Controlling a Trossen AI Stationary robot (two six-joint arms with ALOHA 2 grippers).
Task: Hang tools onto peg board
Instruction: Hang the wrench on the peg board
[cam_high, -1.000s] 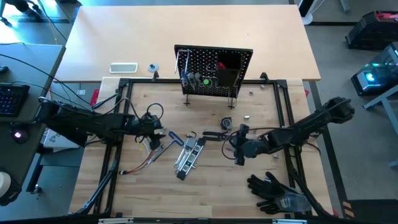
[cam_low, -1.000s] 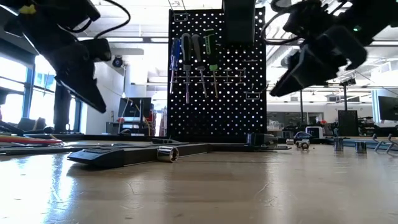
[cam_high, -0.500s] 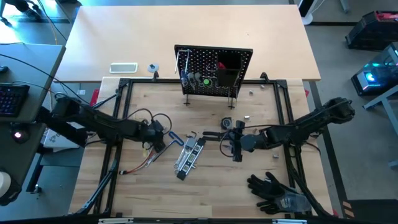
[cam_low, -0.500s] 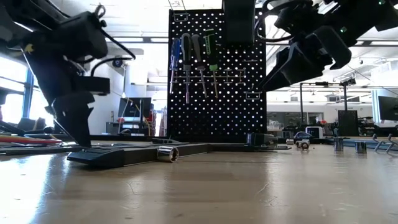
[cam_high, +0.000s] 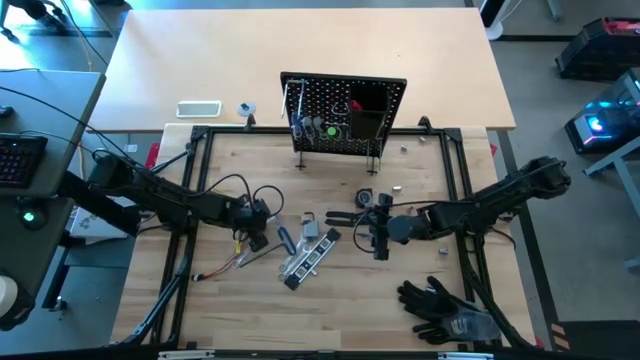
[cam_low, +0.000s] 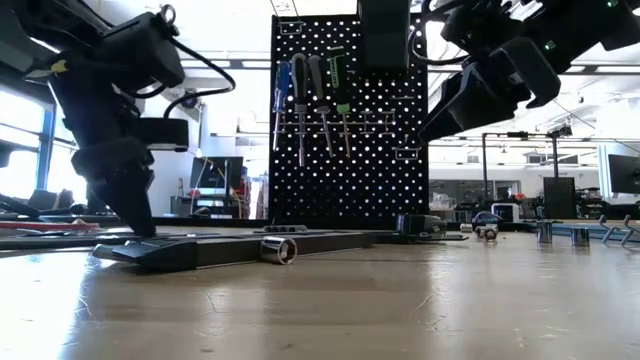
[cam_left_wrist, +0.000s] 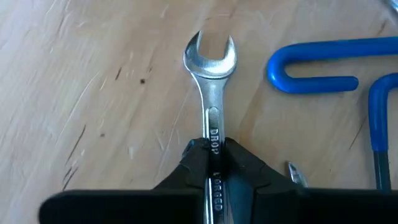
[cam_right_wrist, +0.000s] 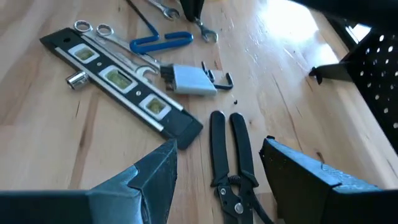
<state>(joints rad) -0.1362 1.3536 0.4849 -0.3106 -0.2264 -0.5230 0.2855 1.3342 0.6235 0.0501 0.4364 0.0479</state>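
A silver wrench (cam_left_wrist: 210, 93) lies on the wooden table with its open end (cam_left_wrist: 210, 53) pointing away from my left gripper (cam_left_wrist: 212, 163), which is shut on its shaft left of the table's middle (cam_high: 257, 236). My right gripper (cam_right_wrist: 217, 168) hangs open above the black pliers (cam_right_wrist: 231, 155), right of centre (cam_high: 378, 240). The black-silver bar (cam_high: 310, 257) lies flat between the two arms. The peg board (cam_high: 345, 110) stands upright at the far side, with coloured drivers (cam_low: 310, 90) hanging on it. My left gripper pinches the wrench's shaft (cam_left_wrist: 212, 134) between its two fingers, on its two narrow edges, with the lettered face up. The fingers (cam_left_wrist: 239, 165) slant down from above. The shaft runs on out from between them, away from the gripper. The wrench looks flat on the table.
A blue bent key (cam_left_wrist: 323, 62) lies right beside the wrench. More wrenches (cam_right_wrist: 93, 30) and a socket (cam_low: 279, 250) lie by the bar. Black gloves (cam_high: 440, 305) are at the near right, coloured wires (cam_high: 225, 265) at the near left. A black frame (cam_high: 200, 135) borders the table.
My left gripper has come down toward the table and the bar, tipped steeper, and shut on the wrench's shaft. The black-silver bar has turned a little on the table and the blue key beside it has shifted.
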